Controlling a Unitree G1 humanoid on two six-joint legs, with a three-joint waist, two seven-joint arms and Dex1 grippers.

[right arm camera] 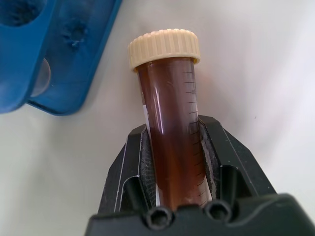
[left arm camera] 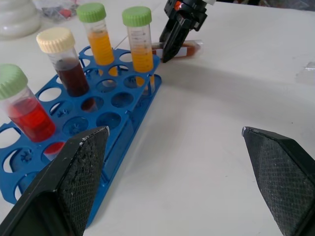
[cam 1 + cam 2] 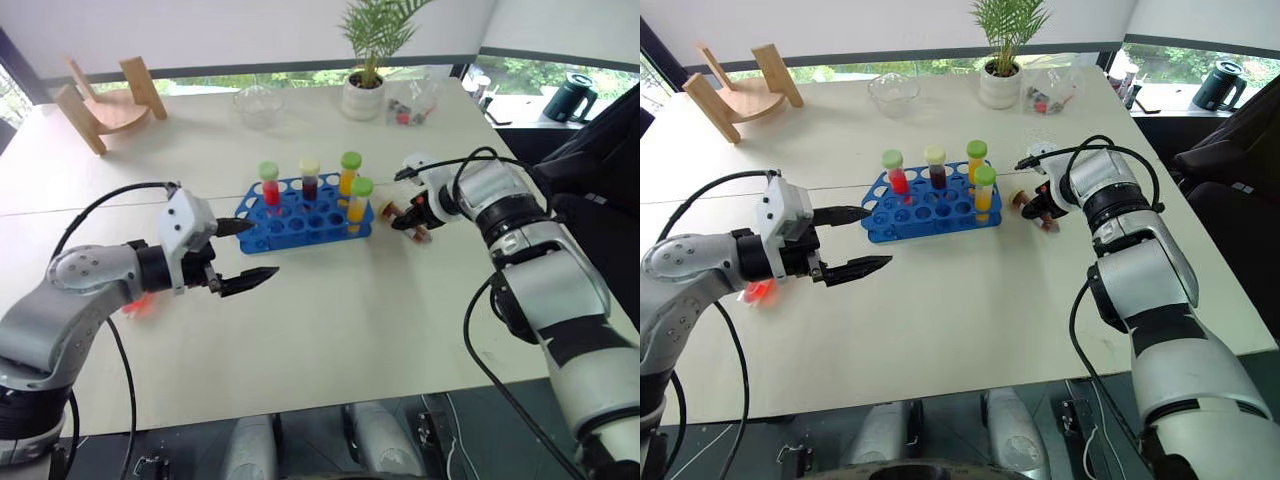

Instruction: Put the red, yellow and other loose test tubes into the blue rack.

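The left gripper (image 3: 243, 255) hovers above the white table (image 3: 330, 330) on the robot's left, nearest the camera, with its two black fingers spread wide apart and nothing between them; it points toward the near left end of the blue rack (image 3: 290, 232). A small red-orange item (image 3: 140, 305) lies on the table under the left forearm (too hidden and blurred to identify). The rack sits near the middle of the table and holds four upright tubes: a red tube with a green cap (image 3: 270, 185), a dark tube with a cream cap (image 3: 309, 178), and two orange tubes with green caps (image 3: 350, 172), the second (image 3: 360, 200) standing at the rack's right end. Just beside that right end, the right gripper (image 3: 415, 225) points steeply down at the table, its fingers clamped on a brown tube (image 1: 172, 142) with a cream cap; the tube lies on its side at the table surface, the cap pointing toward the rack and close to its corner without touching it. Farther back stand a clear glass bowl (image 3: 258, 105), a potted plant (image 3: 365, 85), a clear bag of small items (image 3: 410, 108) and, at the far left, a wooden stand (image 3: 105, 105).
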